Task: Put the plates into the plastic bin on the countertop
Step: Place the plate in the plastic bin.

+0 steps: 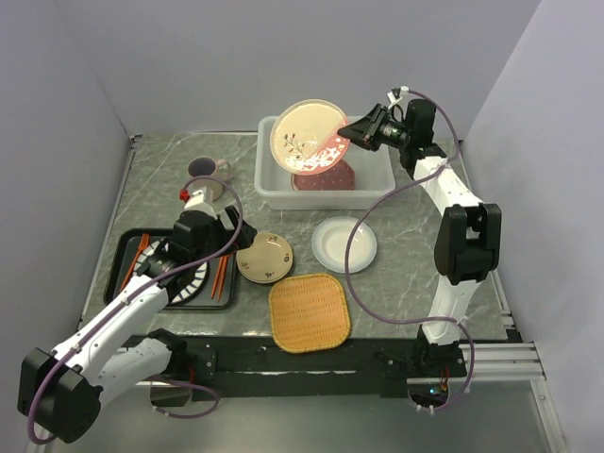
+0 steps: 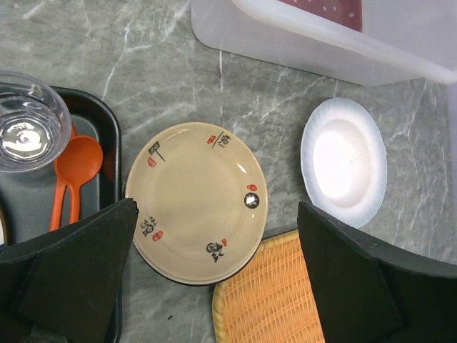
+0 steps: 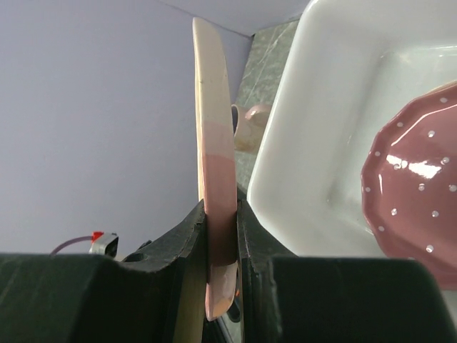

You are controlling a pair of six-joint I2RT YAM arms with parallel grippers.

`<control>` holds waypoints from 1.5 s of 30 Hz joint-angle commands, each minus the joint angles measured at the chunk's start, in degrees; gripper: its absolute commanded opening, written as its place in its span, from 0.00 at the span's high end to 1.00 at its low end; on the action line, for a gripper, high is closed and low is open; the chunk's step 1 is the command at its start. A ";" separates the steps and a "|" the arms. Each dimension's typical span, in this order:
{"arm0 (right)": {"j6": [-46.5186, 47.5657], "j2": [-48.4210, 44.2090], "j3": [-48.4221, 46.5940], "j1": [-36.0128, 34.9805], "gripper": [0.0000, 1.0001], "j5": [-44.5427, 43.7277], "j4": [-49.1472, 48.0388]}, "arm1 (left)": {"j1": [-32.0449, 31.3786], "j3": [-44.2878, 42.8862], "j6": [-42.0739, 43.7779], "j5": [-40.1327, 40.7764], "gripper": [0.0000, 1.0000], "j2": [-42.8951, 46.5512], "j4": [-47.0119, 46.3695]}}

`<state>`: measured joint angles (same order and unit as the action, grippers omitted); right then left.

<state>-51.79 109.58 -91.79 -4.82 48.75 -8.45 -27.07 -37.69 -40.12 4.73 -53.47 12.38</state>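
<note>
My right gripper [image 1: 347, 135] is shut on the rim of a cream-and-pink plate [image 1: 307, 137] with a sprig drawing and holds it tilted on edge above the white plastic bin [image 1: 274, 193]. In the right wrist view the fingers [image 3: 253, 243] clamp the plate's pink edge [image 3: 214, 128] beside the bin wall [image 3: 321, 143]. A dark red dotted plate [image 1: 326, 177] lies in the bin. My left gripper [image 2: 214, 214] is open and empty above the small tan plate [image 2: 196, 193]. A white plate [image 1: 343, 243] and an orange squarish woven mat lie on the countertop [image 1: 415, 274].
A black tray [image 1: 127, 250] at the left holds orange utensils [image 2: 75, 164], a glass bowl [image 2: 28, 128] and a striped dish [image 1: 189, 283]. A mug [image 1: 206, 170] stands left of the bin. Walls close in the back and both sides.
</note>
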 commanded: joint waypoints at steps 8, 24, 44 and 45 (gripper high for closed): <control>0.46 0.98 -10.34 1.65 1.00 -1.90 0.27 | 0.18 0.43 -0.31 -2.27 0.01 -0.67 -2.89; 0.81 13.73 -18.07 2.45 1.00 -6.65 3.44 | 0.18 1.04 0.13 -2.98 0.01 -0.93 -2.89; 4.33 19.79 -16.41 2.36 1.00 -9.38 6.33 | 0.18 0.52 0.74 -3.76 0.01 -2.60 -3.07; 4.68 19.97 -16.32 2.27 1.00 -9.55 6.69 | 0.18 0.51 0.74 -3.85 0.01 -2.60 -3.15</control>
<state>-47.90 131.33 -104.36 -2.63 37.54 2.17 -27.07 -36.73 -40.05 2.09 -55.86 11.40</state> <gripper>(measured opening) 0.234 0.994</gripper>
